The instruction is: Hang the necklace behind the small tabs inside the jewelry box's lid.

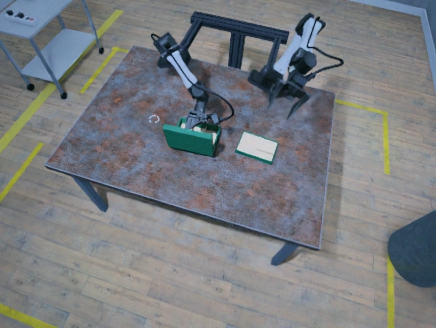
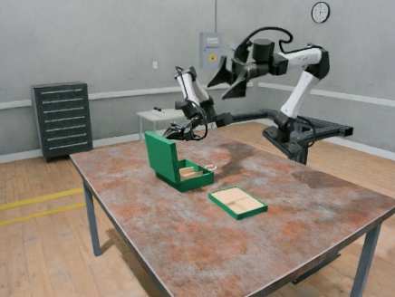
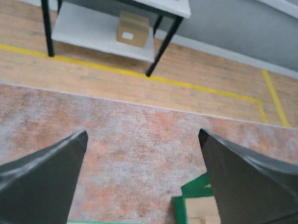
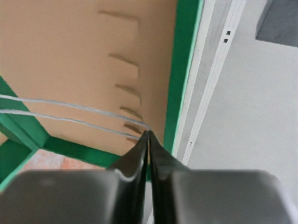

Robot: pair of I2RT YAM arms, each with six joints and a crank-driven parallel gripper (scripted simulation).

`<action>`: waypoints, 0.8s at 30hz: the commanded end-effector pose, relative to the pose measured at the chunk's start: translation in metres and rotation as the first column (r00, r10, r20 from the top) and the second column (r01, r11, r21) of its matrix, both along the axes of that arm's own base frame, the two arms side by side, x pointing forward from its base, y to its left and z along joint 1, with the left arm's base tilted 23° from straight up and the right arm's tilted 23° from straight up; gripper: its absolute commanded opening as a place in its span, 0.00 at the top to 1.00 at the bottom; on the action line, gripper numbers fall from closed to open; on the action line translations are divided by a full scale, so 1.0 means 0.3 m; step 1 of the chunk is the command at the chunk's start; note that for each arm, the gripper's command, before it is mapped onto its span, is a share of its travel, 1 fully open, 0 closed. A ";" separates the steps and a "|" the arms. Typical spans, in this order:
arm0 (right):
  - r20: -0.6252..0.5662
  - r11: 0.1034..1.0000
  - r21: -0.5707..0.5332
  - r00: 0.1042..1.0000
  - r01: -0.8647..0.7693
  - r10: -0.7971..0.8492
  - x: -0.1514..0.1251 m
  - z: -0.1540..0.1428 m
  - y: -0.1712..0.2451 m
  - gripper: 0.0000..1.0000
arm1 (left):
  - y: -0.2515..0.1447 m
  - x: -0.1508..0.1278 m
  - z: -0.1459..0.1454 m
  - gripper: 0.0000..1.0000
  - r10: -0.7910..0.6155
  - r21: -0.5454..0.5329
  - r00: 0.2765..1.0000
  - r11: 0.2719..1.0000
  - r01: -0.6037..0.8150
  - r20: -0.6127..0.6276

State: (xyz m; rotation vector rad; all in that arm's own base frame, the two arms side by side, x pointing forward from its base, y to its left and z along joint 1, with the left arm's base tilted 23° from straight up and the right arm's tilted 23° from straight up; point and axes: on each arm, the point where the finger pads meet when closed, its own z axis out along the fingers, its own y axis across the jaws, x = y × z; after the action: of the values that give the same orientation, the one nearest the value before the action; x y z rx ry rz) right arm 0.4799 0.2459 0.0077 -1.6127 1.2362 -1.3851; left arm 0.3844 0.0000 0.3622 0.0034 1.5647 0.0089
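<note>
The green jewelry box (image 2: 196,185) (image 3: 180,209) (image 1: 187,140) (image 4: 65,55) stands with its lid (image 2: 162,159) raised. Several small tabs (image 4: 126,61) run in a row along the lid's beige inner face. My right gripper (image 1: 187,126) (image 4: 148,133) is shut on the necklace (image 4: 75,105), at the lid's inner side near the end of the tab row. Two pale strands run from its fingertips across the lid to the left edge of the right wrist view. Whether any strand is behind a tab cannot be told. My left gripper (image 1: 279,112) (image 2: 217,91) (image 3: 143,131) is open and empty, high above the table, away from the box.
A shallow green tray (image 1: 255,157) (image 2: 239,215) with a beige inside lies on the table (image 1: 200,190) (image 2: 181,235) beside the box. A small white open ring (image 1: 158,119) (image 2: 210,168) lies on the table on the box's other side.
</note>
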 end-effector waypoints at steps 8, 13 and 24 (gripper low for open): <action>-0.032 1.000 -0.028 0.999 -0.014 0.013 0.055 -0.015 0.014 1.00 | -0.014 -0.010 0.134 0.00 -0.025 0.019 0.994 1.000 0.023 0.105; -0.016 1.000 -0.018 1.000 -0.001 0.001 0.061 0.020 0.013 0.90 | -0.014 -0.010 0.134 0.00 -0.025 0.019 0.994 1.000 0.023 0.105; -0.027 0.999 -0.004 0.999 -0.034 0.033 0.040 -0.007 0.059 0.90 | -0.014 -0.010 0.134 0.00 -0.025 0.019 0.994 1.000 0.023 0.105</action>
State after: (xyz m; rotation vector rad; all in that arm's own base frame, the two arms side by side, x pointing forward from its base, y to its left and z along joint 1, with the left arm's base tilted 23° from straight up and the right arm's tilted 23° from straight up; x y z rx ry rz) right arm 0.4913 0.2457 0.0070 -1.6231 1.2365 -1.3872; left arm 0.3844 0.0000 0.3622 0.0034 1.5647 0.0089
